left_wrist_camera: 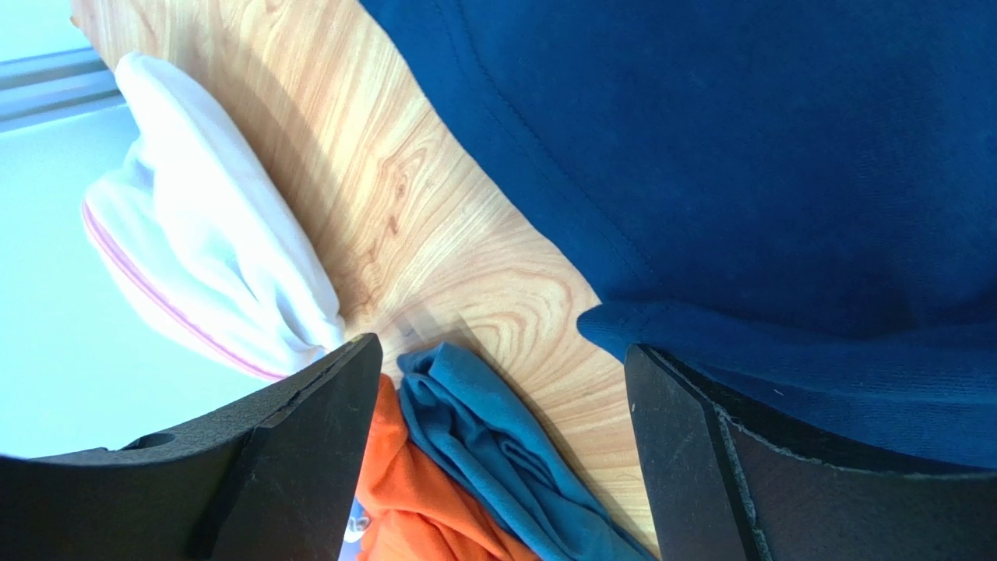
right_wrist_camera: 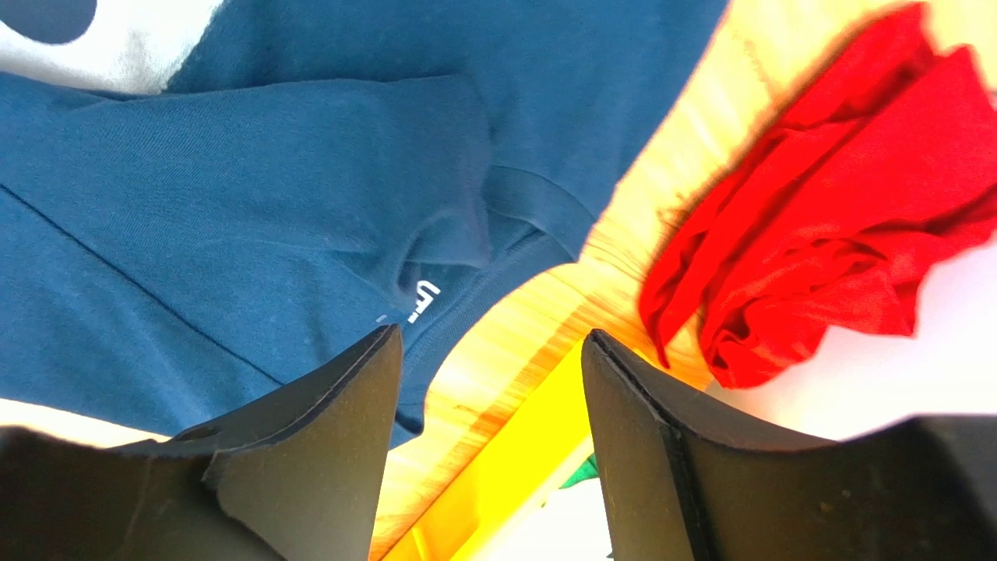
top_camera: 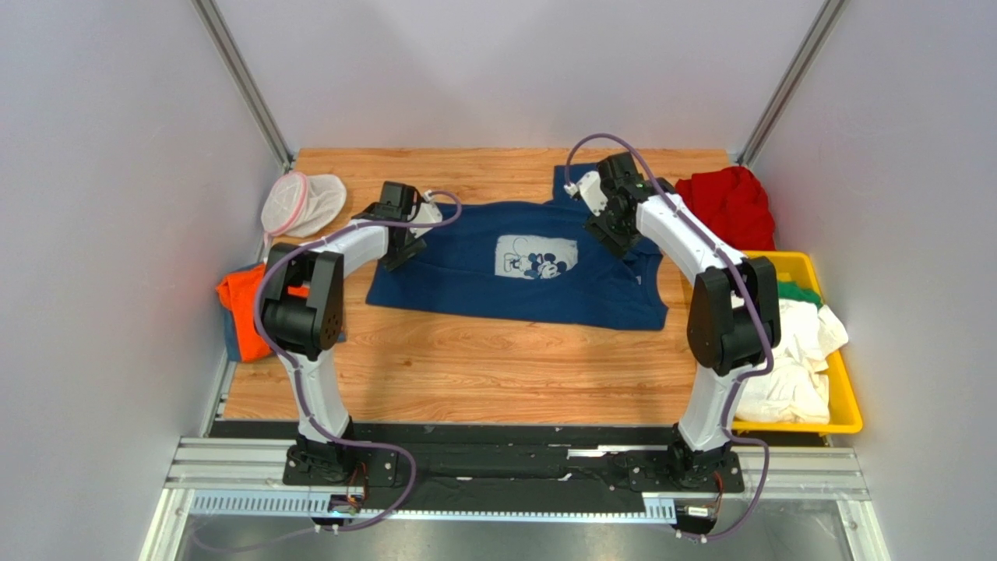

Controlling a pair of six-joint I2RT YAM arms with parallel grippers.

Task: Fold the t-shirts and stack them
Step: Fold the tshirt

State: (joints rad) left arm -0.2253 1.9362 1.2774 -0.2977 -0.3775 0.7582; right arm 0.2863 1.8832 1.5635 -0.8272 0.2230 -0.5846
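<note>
Navy shirt (top_camera: pixel 515 281) lies spread flat, print up, mid table (top_camera: pixel 468 386).
L claw (left_wrist_camera: pixel 501 351): open, nothing held. A folded bottom hem lies just ahead of its R finger.
R claw (right_wrist_camera: pixel 489 337): open too, nothing held. Collar w/ label sits just ahead of its L finger.

Step judged: far-side edges to be gripped for 1st fold. To be done well:
- Each claw is lowered until one finger slides under the hem.
- Only this shirt's cloth is pinched.
- Both claws are closed together.
- Lift is kept low & even so the print stays centred.

Edges/room:
- Orange shirt (left_wrist_camera: pixel 410 503) & a teal cloth (left_wrist_camera: pixel 503 444) show through the L claw's gap, and a white pouch (left_wrist_camera: pixel 211 257) lies beside its L finger. None is to be snagged.
- Red shirt (right_wrist_camera: pixel 819 210) lies near, ahead-right of R claw.
- Yellow bin (right_wrist_camera: pixel 515 468) rim shows under R claw's gap.
- Bare wood is seen behind both claws, toward the arm bases, so the fold is prob. best drawn that way.
</note>
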